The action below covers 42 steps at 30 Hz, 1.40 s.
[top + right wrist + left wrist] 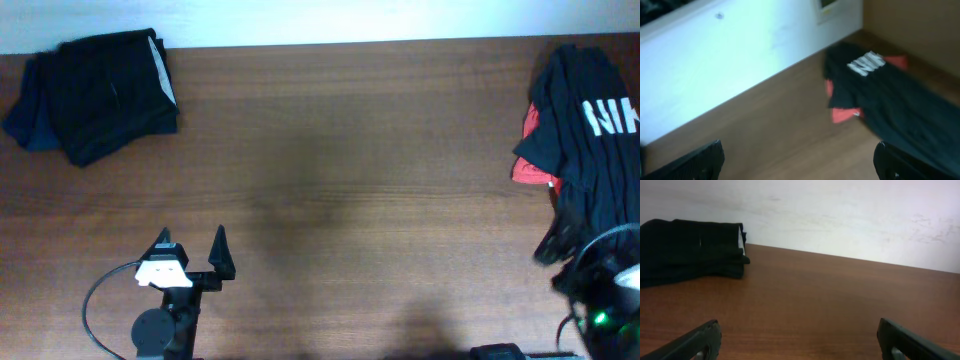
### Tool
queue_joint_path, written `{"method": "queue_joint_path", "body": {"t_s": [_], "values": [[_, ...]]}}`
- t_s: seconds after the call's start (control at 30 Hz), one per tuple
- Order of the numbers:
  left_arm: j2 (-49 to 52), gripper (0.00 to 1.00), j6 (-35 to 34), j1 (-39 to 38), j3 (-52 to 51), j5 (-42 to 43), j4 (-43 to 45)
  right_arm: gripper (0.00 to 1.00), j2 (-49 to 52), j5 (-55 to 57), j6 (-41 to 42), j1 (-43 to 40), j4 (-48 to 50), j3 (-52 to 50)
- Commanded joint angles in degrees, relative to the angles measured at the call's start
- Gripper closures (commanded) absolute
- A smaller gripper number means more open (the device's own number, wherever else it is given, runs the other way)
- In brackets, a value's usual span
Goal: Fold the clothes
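Spanning the whole view, the tabletop (350,150) carries a folded stack (105,90) of black and navy clothes set aside at its far left corner, judged finished. At the right edge a black garment (600,120) with white lettering is heaped unfolded over a red garment (530,172), evidently awaiting folding. The left fingers (192,240) and right fingers (797,152) are held wide apart with nothing gripped, the right ones near that heap, presumably readied for a pick.
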Motion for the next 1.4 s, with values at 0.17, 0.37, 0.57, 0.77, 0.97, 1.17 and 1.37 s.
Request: {"method": "queue_joint_path", "body": {"t_s": [0.17, 0.37, 0.57, 0.77, 0.97, 1.17, 1.37], "values": [[-0.3, 0.01, -0.5, -0.2, -0.3, -0.4, -0.3, 0.01, -31.1, -19.2, -4.2, 0.6, 34.5, -50.2], [-0.3, 0.01, -0.5, -0.2, -0.3, -0.4, -0.3, 0.01, -34.2, -20.5, -4.5, 0.5, 56.4, -68.1], [-0.3, 0.01, -0.5, -0.2, -0.3, -0.4, -0.3, 0.01, -34.2, -23.5, -17.3, 0.4, 66.5, -76.3], [-0.3, 0.01, -0.5, -0.2, -0.3, -0.4, -0.3, 0.01, -34.2, -22.9, -29.0, -4.0, 62.1, -76.4], [-0.3, 0.01, -0.5, -0.2, -0.3, -0.4, -0.3, 0.01, -34.2, -23.1, -29.0, -4.0, 62.2, -76.4], [-0.3, 0.01, -0.5, -0.2, -0.3, -0.4, -0.3, 0.01, -34.2, -23.1, -29.0, -4.0, 62.2, -76.4], [-0.3, 0.01, -0.5, -0.2, -0.3, -0.4, -0.3, 0.01, -34.2, -23.1, -29.0, -4.0, 62.1, -76.4]]}}
